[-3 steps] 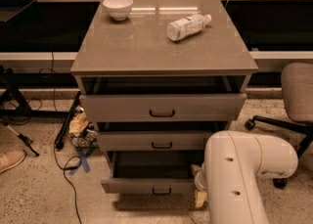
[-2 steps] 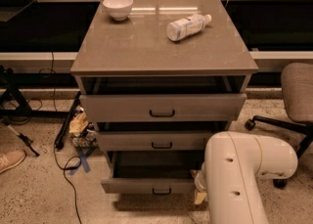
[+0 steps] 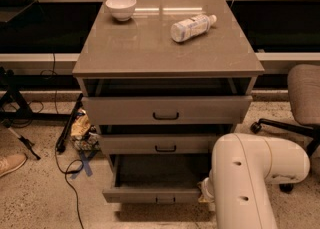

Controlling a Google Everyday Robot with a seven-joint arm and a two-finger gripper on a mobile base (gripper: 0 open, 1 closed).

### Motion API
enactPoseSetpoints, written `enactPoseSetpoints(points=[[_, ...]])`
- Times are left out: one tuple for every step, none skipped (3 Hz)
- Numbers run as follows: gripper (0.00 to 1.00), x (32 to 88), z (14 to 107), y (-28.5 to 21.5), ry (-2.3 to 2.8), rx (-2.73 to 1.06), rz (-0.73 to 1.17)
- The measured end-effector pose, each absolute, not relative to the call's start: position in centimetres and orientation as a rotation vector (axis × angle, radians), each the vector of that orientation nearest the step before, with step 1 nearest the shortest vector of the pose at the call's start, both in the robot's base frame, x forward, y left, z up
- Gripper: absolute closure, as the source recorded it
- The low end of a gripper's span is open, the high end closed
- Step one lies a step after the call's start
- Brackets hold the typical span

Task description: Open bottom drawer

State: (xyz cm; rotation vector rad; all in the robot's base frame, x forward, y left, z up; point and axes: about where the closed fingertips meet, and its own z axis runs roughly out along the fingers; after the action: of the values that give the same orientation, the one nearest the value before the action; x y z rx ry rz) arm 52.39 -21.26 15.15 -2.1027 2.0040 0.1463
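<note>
The bottom drawer (image 3: 150, 194) is the lowest of three in the grey-brown cabinet (image 3: 165, 48). It stands pulled well out, its dark inside showing, with its small black handle (image 3: 165, 200) at the centre of the front panel. The middle drawer (image 3: 165, 144) and the top drawer (image 3: 166, 110) each stand slightly out. My white arm (image 3: 250, 173) fills the lower right, by the bottom drawer's right front corner. My gripper is partly hidden behind the arm, low at that corner.
A white bowl (image 3: 121, 7) and a plastic bottle (image 3: 192, 26) lying on its side are on the cabinet top. An office chair (image 3: 302, 98) stands at the right. Cables, a bag of clutter (image 3: 82, 130) and a shoe (image 3: 11, 163) are on the floor at the left.
</note>
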Motion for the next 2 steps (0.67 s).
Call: enactPoseSetpoints(points=[[0.96, 50.28, 14.77, -22.16, 2.051, -2.076, 0.192], [1.00, 50.25, 14.99, -22.16, 2.051, -2.076, 0.192]])
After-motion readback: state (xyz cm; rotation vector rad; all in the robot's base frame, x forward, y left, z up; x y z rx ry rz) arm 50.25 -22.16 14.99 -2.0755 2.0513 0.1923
